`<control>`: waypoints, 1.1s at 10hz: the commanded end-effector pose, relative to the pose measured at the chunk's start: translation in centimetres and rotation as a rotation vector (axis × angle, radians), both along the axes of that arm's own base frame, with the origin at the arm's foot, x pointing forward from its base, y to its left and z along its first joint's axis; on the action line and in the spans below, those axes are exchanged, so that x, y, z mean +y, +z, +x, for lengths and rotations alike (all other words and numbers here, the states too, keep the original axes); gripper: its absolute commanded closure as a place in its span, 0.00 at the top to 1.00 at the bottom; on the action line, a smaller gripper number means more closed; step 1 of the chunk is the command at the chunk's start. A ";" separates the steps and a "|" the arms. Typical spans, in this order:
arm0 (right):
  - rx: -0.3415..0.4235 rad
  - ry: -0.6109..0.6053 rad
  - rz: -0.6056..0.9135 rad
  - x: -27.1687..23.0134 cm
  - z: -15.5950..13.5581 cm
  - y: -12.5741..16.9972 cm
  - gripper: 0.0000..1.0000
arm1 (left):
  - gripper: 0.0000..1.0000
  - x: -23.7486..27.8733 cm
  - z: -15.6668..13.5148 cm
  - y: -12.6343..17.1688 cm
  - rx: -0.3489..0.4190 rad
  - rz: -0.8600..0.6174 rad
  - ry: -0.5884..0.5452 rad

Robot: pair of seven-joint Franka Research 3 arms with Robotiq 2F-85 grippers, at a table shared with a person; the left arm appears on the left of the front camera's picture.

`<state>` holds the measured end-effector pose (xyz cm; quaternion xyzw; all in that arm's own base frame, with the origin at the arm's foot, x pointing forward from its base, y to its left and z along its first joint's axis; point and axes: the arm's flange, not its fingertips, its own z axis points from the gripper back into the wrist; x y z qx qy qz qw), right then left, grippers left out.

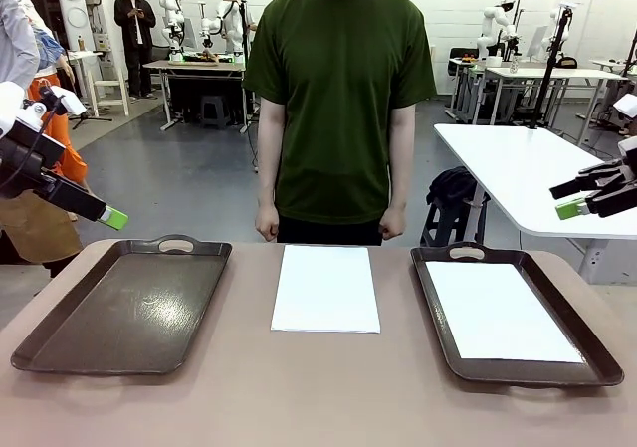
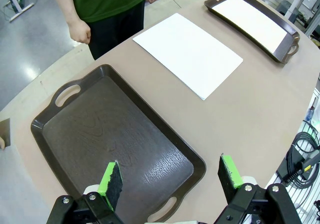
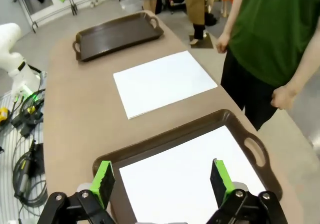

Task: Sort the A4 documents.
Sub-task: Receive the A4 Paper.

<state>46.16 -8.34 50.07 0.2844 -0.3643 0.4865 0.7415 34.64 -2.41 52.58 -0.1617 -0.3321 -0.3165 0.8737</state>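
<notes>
Two blank A4 documents (image 1: 324, 288), one inside right tray (image 1: 431, 308)

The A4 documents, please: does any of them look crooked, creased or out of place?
Nothing stands out. One A4 sheet lies flat in the right tray, roughly parallel to its walls. The middle sheet lies flat and straight on the table, between that tray and the left tray. No creases or curled corners show.
</notes>
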 end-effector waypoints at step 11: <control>0.305 -0.066 -0.108 1.6 2.1 1.4 1.00 | 1.00 0.2 0.1 -0.2 -0.006 -0.012 -0.016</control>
